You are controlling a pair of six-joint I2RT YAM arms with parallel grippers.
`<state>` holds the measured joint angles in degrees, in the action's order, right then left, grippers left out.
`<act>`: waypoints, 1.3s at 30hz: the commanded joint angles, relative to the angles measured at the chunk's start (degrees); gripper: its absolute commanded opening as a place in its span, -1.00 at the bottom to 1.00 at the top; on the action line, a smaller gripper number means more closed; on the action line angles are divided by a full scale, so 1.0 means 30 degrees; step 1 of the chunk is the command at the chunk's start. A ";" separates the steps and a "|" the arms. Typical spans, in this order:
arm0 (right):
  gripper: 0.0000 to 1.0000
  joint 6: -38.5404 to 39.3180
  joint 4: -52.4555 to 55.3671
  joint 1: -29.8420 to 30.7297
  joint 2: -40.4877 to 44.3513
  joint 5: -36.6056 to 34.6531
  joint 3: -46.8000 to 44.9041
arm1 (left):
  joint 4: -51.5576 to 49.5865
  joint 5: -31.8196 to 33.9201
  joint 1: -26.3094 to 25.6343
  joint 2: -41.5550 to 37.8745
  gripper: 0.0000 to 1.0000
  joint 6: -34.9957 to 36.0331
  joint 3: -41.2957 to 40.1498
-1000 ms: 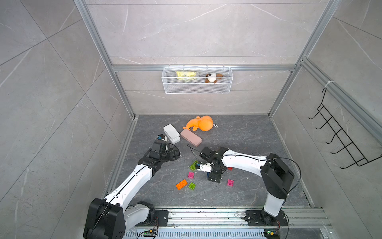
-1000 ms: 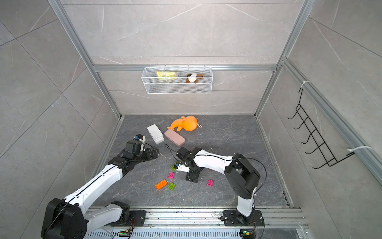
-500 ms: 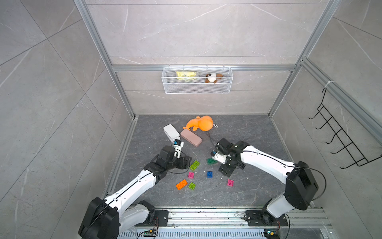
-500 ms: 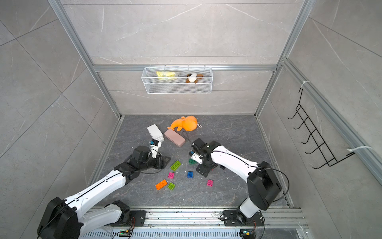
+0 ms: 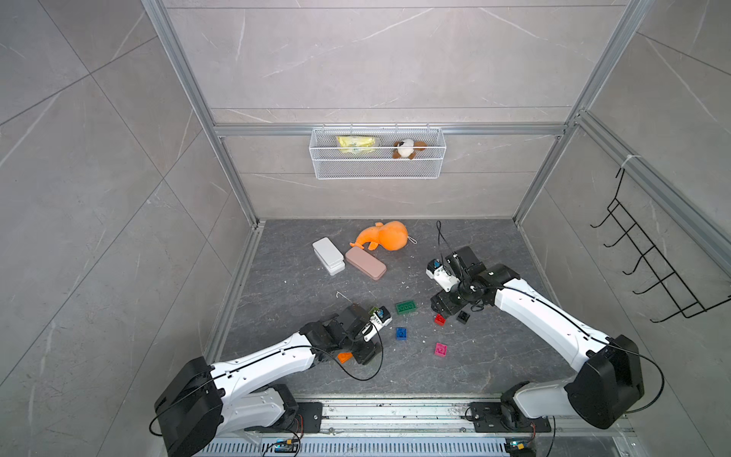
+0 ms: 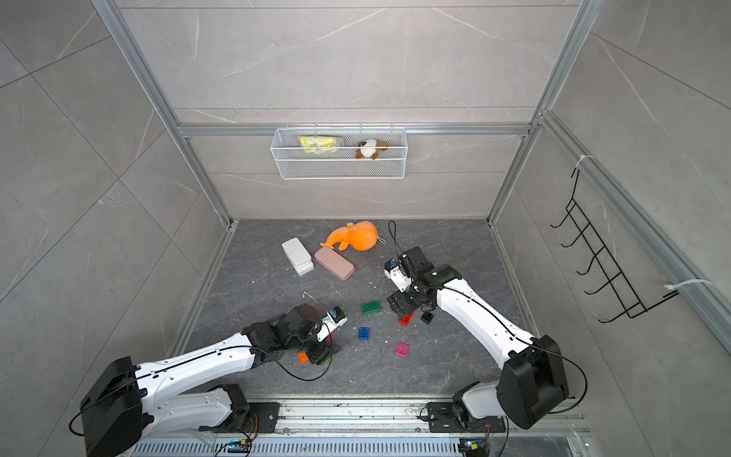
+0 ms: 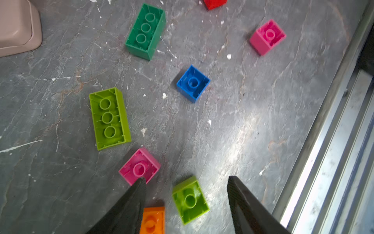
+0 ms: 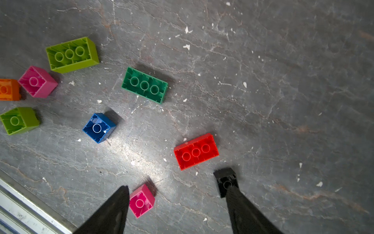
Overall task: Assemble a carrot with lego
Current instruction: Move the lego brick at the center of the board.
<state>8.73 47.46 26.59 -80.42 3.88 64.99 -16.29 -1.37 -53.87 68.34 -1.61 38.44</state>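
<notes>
No carrot is in view; the lego lies as loose upturned bricks on the floor. My left gripper (image 7: pixel 186 180) is open, low over a small lime green brick (image 7: pixel 190 199) that sits between its fingers untouched. An orange brick (image 7: pixel 151 220) and a pink brick (image 7: pixel 139 166) lie beside one finger. My right gripper (image 8: pixel 178 189) is open above bare floor, with a pink brick (image 8: pixel 141 200) by one finger and a black brick (image 8: pixel 225 180) partly under the other. A red brick (image 5: pixel 439 319), a blue brick (image 5: pixel 401 333) and a dark green brick (image 5: pixel 406 307) lie between the arms.
A white case (image 5: pixel 327 255), a pink case (image 5: pixel 364 266) and an orange plush toy (image 5: pixel 385 235) lie at the back. A wire basket (image 5: pixel 377 158) hangs on the back wall. A metal rail (image 5: pixel 395 411) runs along the front edge.
My left arm has swung from beside the white case to the front bricks and its jaws have narrowed. My right arm has drawn back to the right, away from the middle bricks.
</notes>
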 commanded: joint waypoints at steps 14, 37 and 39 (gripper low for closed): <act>0.57 -0.2700 -0.0741 -0.5034 0.1013 0.4479 -0.0664 | -0.3536 0.5635 -0.3959 0.6473 0.32 -0.5733 0.6031; 0.56 -0.3126 -0.1750 -0.5029 -0.0167 0.6463 -0.1389 | -0.7573 0.5079 -0.2667 0.6447 0.25 -1.4330 0.4569; 0.55 -0.3190 -0.1803 -0.5025 -0.0246 0.6606 -0.1361 | -0.7194 0.4669 -0.2505 0.6451 0.17 -1.3974 0.4392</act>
<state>0.25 42.96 11.55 -80.31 22.15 61.39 -38.89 13.32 -62.22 88.68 -45.60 52.47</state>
